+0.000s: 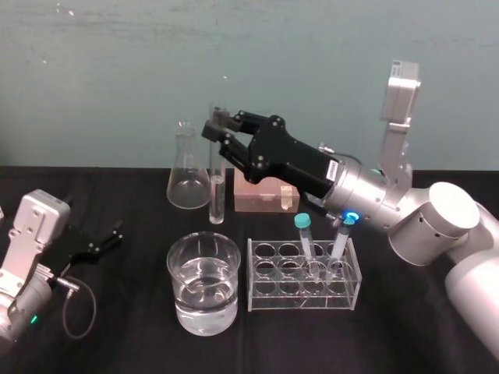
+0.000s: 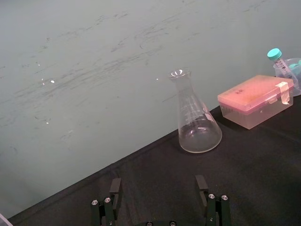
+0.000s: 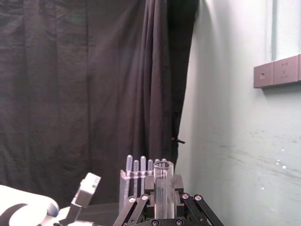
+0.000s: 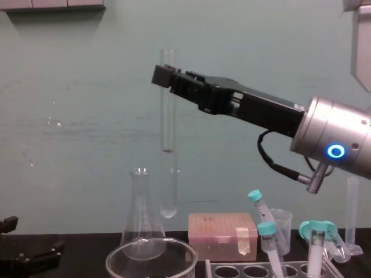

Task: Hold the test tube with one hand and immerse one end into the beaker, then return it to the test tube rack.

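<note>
Aloft, the right gripper (image 1: 217, 128) pinches the upright test tube (image 1: 217, 187) near its lip, above the beaker (image 1: 204, 312), while the left gripper (image 1: 105, 238) hovers open-fingered above the table (image 1: 132, 343).

Glossy glass test tube (image 4: 168, 127), beaker (image 1: 182, 290)

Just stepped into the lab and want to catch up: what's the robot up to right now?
The right gripper holds the test tube upright near its lip, lifted clear of the table. Its round end hangs above the beaker, not dipped into the clear liquid there. The test tube rack stands beside the beaker on the robot's right, with two teal-capped tubes in it. The left gripper stays parked above the table at the left, fingers open.
</note>
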